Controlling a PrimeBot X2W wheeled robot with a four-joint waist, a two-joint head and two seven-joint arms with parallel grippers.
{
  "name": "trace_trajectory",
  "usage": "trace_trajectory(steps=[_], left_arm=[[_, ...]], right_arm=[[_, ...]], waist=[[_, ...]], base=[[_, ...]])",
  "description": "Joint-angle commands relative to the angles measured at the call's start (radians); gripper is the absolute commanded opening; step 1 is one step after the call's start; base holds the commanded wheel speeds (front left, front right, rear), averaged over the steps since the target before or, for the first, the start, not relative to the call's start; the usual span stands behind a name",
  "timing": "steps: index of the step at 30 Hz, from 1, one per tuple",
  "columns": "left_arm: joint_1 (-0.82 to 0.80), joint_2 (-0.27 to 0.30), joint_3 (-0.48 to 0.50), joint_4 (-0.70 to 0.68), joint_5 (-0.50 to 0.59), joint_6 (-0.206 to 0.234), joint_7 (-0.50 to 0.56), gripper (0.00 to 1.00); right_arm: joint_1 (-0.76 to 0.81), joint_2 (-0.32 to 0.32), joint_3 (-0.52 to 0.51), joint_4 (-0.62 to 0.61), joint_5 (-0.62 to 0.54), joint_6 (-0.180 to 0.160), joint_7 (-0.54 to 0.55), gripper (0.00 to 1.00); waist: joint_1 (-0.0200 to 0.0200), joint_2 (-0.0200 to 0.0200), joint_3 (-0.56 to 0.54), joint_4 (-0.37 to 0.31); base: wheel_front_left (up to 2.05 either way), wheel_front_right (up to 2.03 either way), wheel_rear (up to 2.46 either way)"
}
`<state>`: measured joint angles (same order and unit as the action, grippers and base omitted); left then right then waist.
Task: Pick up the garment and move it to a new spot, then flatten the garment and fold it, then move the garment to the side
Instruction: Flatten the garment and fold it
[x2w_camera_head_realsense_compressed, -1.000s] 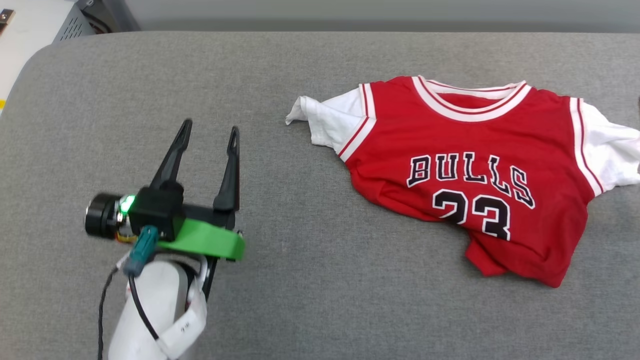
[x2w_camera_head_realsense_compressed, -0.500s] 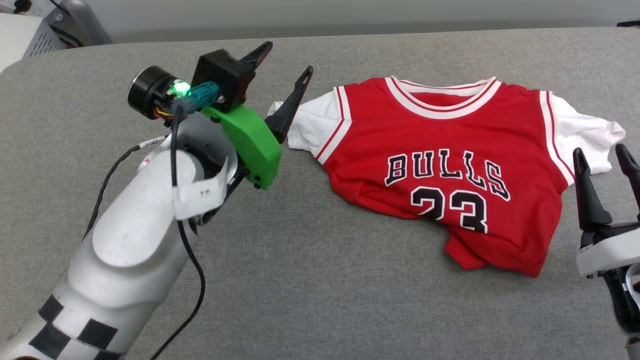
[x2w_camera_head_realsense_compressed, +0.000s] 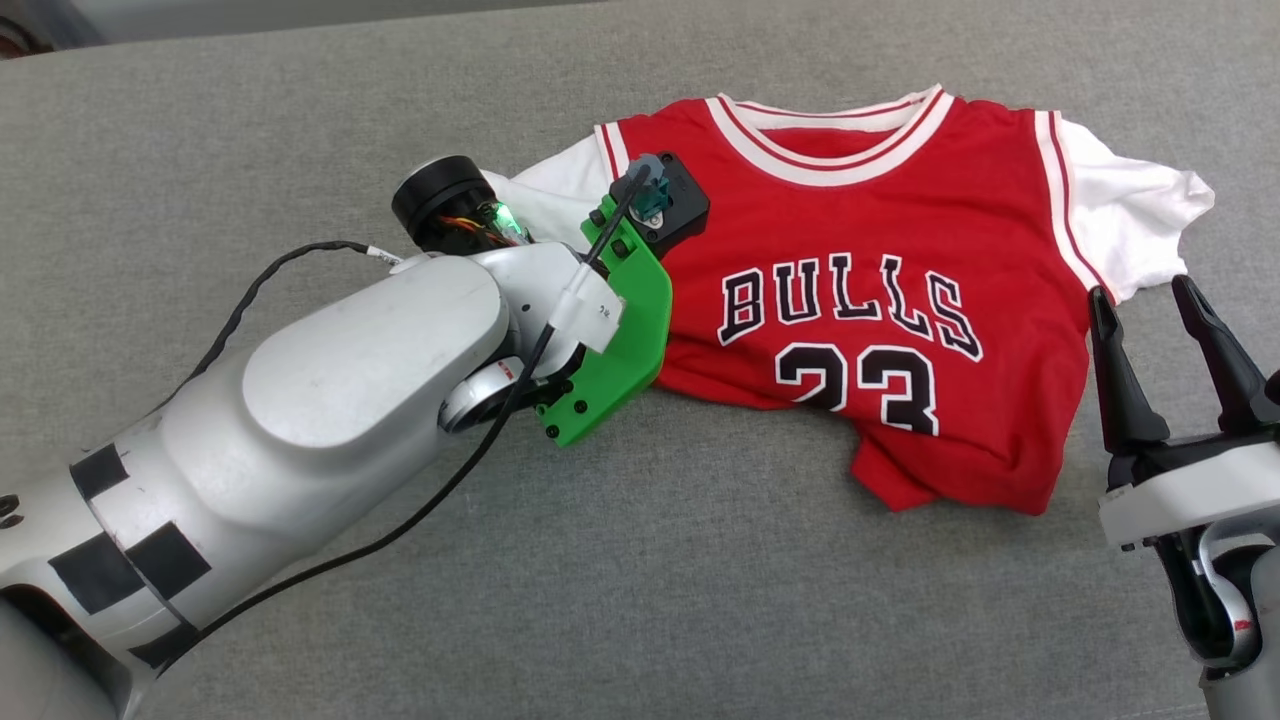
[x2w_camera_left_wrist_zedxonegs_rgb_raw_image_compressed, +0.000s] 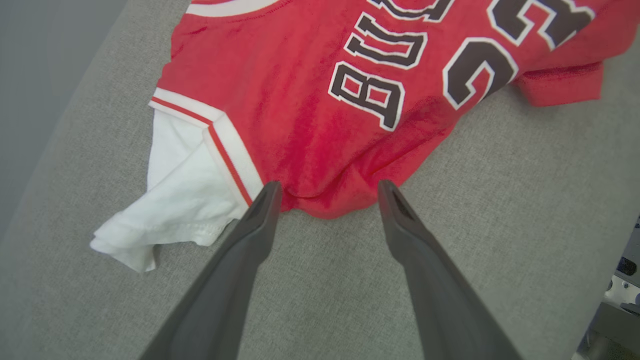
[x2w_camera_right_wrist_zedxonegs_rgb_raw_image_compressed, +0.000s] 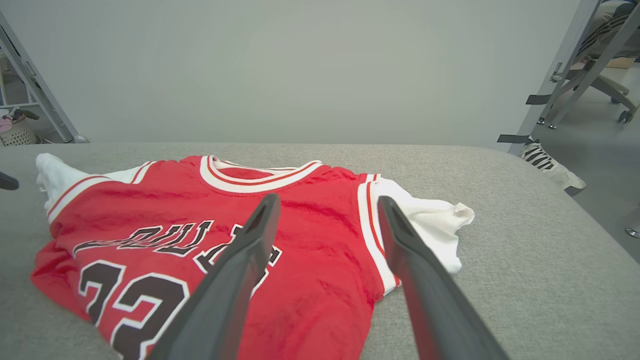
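The garment (x2w_camera_head_realsense_compressed: 850, 230), a red jersey with white sleeves and black "BULLS 23" lettering, lies front up and rumpled on the grey padded table (x2w_camera_head_realsense_compressed: 700, 600). My left arm's green wrist mount (x2w_camera_head_realsense_compressed: 620, 300) hangs over the garment's left side and hides the fingers below it. In the left wrist view the left gripper (x2w_camera_left_wrist_zedxonegs_rgb_raw_image_compressed: 330, 190) is open, its tips straddling a bulge of the red side edge of the garment (x2w_camera_left_wrist_zedxonegs_rgb_raw_image_compressed: 300, 100), beside the white sleeve (x2w_camera_left_wrist_zedxonegs_rgb_raw_image_compressed: 175, 200). My right gripper (x2w_camera_head_realsense_compressed: 1140, 292) stands open and empty just off the garment's right side, below the other sleeve (x2w_camera_head_realsense_compressed: 1140, 210). The right wrist view looks across the garment (x2w_camera_right_wrist_zedxonegs_rgb_raw_image_compressed: 125, 200) through the right gripper (x2w_camera_right_wrist_zedxonegs_rgb_raw_image_compressed: 327, 200).
The grey table stretches bare in front of the garment and to its left. Beyond its far edge is a pale wall (x2w_camera_right_wrist_zedxonegs_rgb_raw_image_compressed: 300, 65). To the right are metal frame legs (x2w_camera_right_wrist_zedxonegs_rgb_raw_image_compressed: 565, 80) and a person's striped shoe (x2w_camera_right_wrist_zedxonegs_rgb_raw_image_compressed: 547, 165) on the floor.
The head camera has shifted. My left arm has swung right and tipped down over the garment's left side. The right gripper has come into view at the lower right and moved closer.
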<state>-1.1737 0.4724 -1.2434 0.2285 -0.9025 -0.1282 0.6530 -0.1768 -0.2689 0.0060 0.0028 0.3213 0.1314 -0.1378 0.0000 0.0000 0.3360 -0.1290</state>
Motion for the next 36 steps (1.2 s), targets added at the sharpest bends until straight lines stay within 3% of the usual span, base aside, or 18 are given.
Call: trace_trajectory(steps=[1,18,19,20,21,29,36], left_arm=[[-0.026,0.007,-0.014,0.008,-0.010,-0.002,0.008,1.00],[0.095,0.064,-0.037,0.008,0.053,-0.002,0.210,1.00],[0.102,0.067,-0.037,0.004,0.056,-0.002,0.213,0.64],[0.109,0.070,-0.037,0.002,0.055,-0.002,0.210,0.13],[0.114,0.073,-0.037,0.002,0.053,-0.002,0.206,0.00],[0.097,0.085,-0.037,-0.011,0.050,-0.002,-0.102,0.00],[0.125,0.147,-0.025,-0.058,0.040,-0.001,-0.242,0.00]], right_arm=[[-0.027,0.005,0.007,0.000,-0.007,-0.001,-0.011,1.00],[-0.123,0.033,0.057,0.096,-0.001,-0.001,-0.087,1.00],[-0.125,0.033,0.058,0.101,0.000,-0.001,-0.089,1.00],[-0.127,0.032,0.057,0.107,0.000,-0.001,-0.092,1.00],[-0.128,0.031,0.057,0.112,0.001,-0.001,-0.093,1.00],[-0.093,0.016,0.034,0.142,0.002,-0.001,-0.103,1.00],[-0.023,0.011,-0.002,0.135,0.004,-0.001,-0.091,1.00]], waist=[[0.0000,0.0000,0.048,-0.036],[0.0000,0.0000,0.165,-0.107],[0.0000,0.0000,0.163,-0.106],[0.0000,0.0000,0.159,-0.103],[0.0000,0.0000,0.155,-0.100],[0.0000,0.0000,0.049,-0.037],[0.0000,0.0000,-0.049,0.017]], base=[[0.00,0.00,0.00],[0.00,0.00,0.00],[0.00,0.00,0.00],[0.00,0.00,0.00],[0.00,0.00,0.00],[0.00,0.00,0.00],[0.00,0.00,0.00]])
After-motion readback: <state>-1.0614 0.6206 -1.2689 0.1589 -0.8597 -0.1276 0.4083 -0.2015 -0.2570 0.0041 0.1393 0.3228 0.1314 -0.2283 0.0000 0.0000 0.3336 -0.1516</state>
